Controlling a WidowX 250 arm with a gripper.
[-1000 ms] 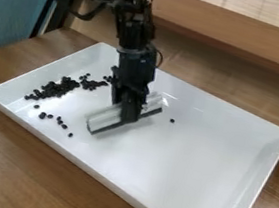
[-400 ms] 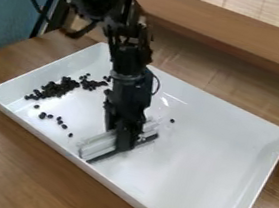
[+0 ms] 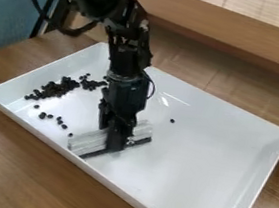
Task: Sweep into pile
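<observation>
- So, black pincer (image 3: pixel 116 143) clamped on pale plastic sweeper with dark edge (image 3: pixel 85 142), near front wall of white rectangular tray (image 3: pixel 196 182).
- Left: few small black beans (image 3: pixel 59 121) loose beside it.
- Also lone bean (image 3: pixel 172 121), well apart.
- Main pile (image 3: pixel 53 89) mostly gathered, ragged.

Past the gripper (image 3: pixel 115 147) and 1 black bead (image 3: pixel 172 121), the tray (image 3: pixel 217 163) lies open at view right.

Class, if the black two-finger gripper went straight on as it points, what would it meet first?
Likely the white rectangular tray, met by the pale, dark-edged bar the gripper holds; any gap is unclear.
</observation>
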